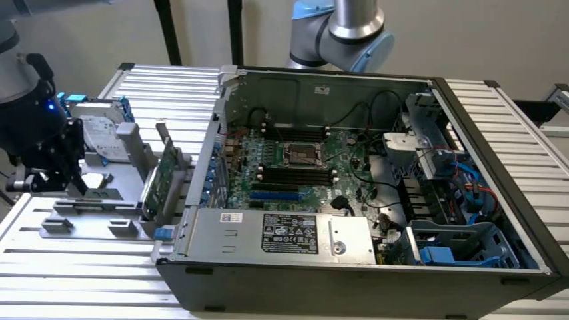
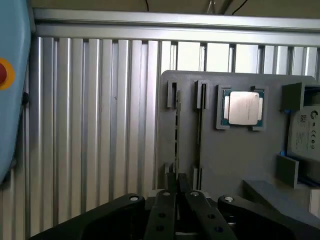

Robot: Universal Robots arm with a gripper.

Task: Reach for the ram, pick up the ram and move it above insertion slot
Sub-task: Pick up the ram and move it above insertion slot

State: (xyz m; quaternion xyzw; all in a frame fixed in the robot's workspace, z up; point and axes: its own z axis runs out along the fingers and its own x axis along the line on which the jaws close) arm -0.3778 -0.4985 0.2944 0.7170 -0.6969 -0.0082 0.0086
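The ram [image 2: 176,125] is a thin stick seen edge-on, held in my gripper above the grey holder [image 2: 235,165]. My gripper [image 2: 176,189] sits at its near end, with the two black fingers [image 2: 163,215] drawn close against either side of it. In the exterior view my gripper [image 1: 66,181] hangs low over the same holder [image 1: 98,203] at the exterior view's left, outside the computer. The black insertion slots [image 1: 294,175] lie on the motherboard inside the open case, well to the exterior view's right of my gripper.
On the holder a processor chip [image 2: 243,107] sits in a square pocket. A silver hard drive [image 1: 100,137] and a green card with a metal bracket [image 1: 160,179] stand between my gripper and the case wall [image 1: 213,133]. The power supply box [image 1: 276,233] fills the case's front.
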